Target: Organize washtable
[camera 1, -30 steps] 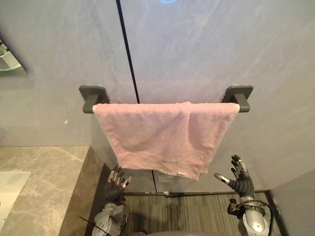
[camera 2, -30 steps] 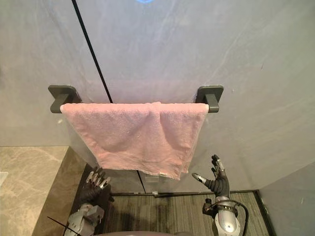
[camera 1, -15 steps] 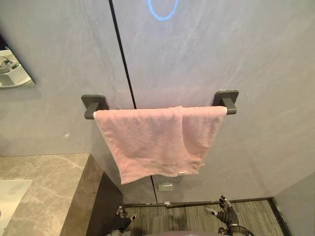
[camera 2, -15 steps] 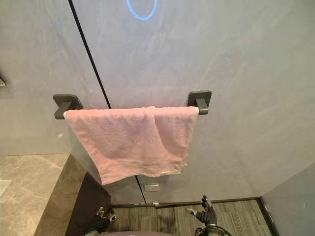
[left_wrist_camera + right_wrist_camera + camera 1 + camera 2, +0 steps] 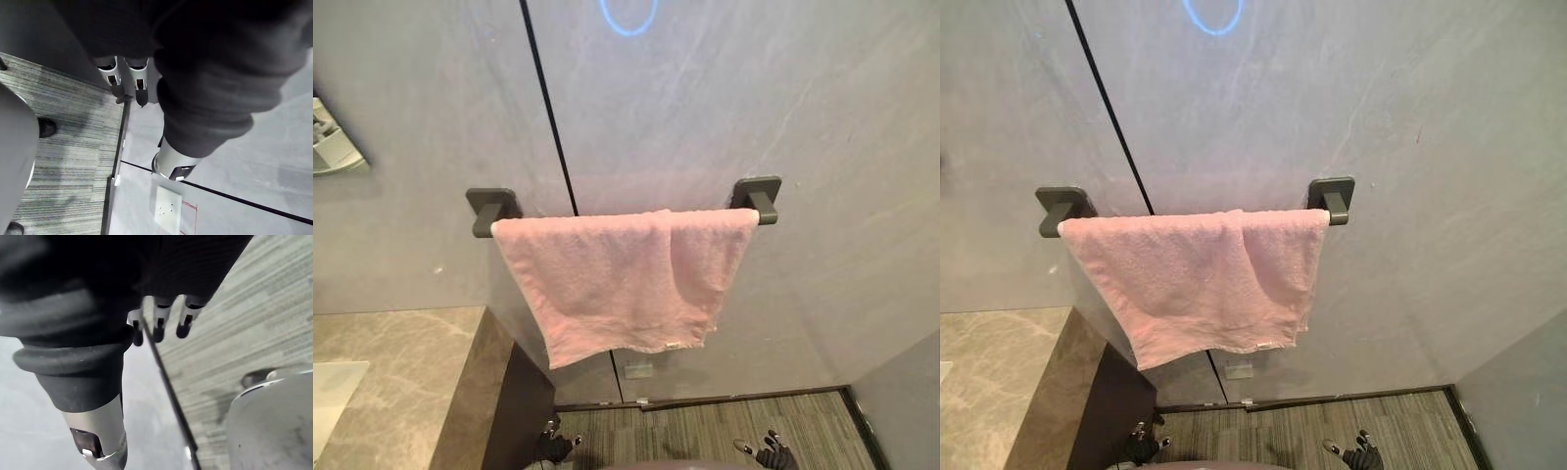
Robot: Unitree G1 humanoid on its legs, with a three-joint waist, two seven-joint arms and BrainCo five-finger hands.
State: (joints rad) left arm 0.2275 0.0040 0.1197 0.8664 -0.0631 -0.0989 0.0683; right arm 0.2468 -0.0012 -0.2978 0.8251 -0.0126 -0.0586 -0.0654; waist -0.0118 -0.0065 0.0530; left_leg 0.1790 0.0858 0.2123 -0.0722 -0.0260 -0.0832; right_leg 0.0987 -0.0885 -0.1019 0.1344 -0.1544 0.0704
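Left eye view: the pink towel [image 5: 622, 279] hangs over the dark bar [image 5: 759, 206] on the grey wall [image 5: 783, 88], its hem slanting and hanging longer toward the counter [image 5: 401, 382]; right eye view: the left hand [image 5: 1141, 447] and right hand [image 5: 1361, 457] sit low by the floor [image 5: 1283, 431], well apart from the towel; left wrist view: fingers [image 5: 142, 83] loose, holding nothing; right wrist view: fingers [image 5: 159, 320] straight, apart, empty. To level it, I judge, pinch the shorter side's hem and draw down gently — never tugging it off.

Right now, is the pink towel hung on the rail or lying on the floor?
Hung: the pink towel drapes over the wall rail, spread along it, bottom edge slanted.
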